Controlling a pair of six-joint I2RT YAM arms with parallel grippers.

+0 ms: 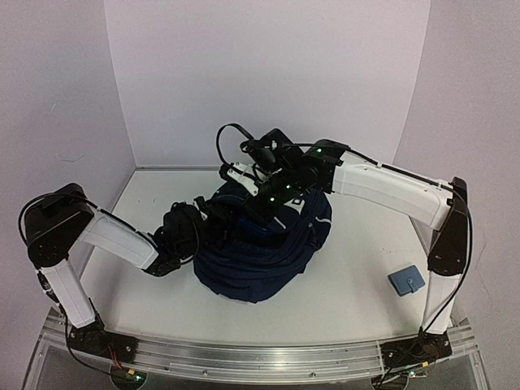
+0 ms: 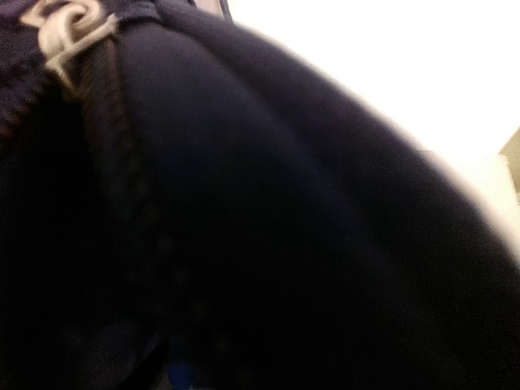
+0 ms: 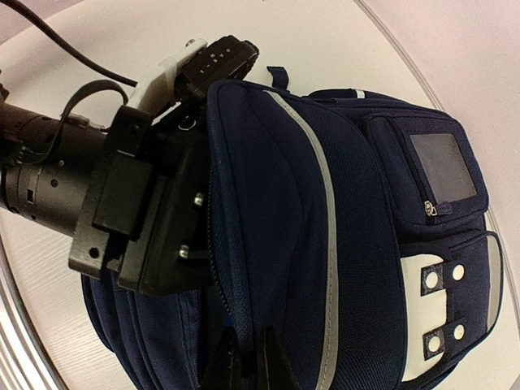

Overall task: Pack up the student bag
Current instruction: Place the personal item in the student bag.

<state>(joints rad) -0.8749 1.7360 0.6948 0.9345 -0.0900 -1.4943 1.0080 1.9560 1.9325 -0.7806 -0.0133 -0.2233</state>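
the student bag [image 1: 260, 260], navy with a pale stripe [image 3: 329, 244], lies slumped at the middle of the white table [image 1: 357, 309], between the two arms. we see the left gripper [image 1: 213, 219] pushed against the bag's left side at its open edge. its fingers are buried in dark fabric, and we cannot tell how wide they stand. its own camera shows only navy cloth, a run of zip teeth and a pale metal zip pull [image 2: 69, 32]. the right gripper [image 3: 253, 361] reaches over the top of the bag, fingertips drawn close together at the zip line. a grey window panel [image 3: 443, 166] on the front pocket is too dull for us to read, and below it sits a white patch [image 3: 443, 313] with dark dots. a small blue pouch [image 1: 406, 281] lies well apart, near the right arm's base.
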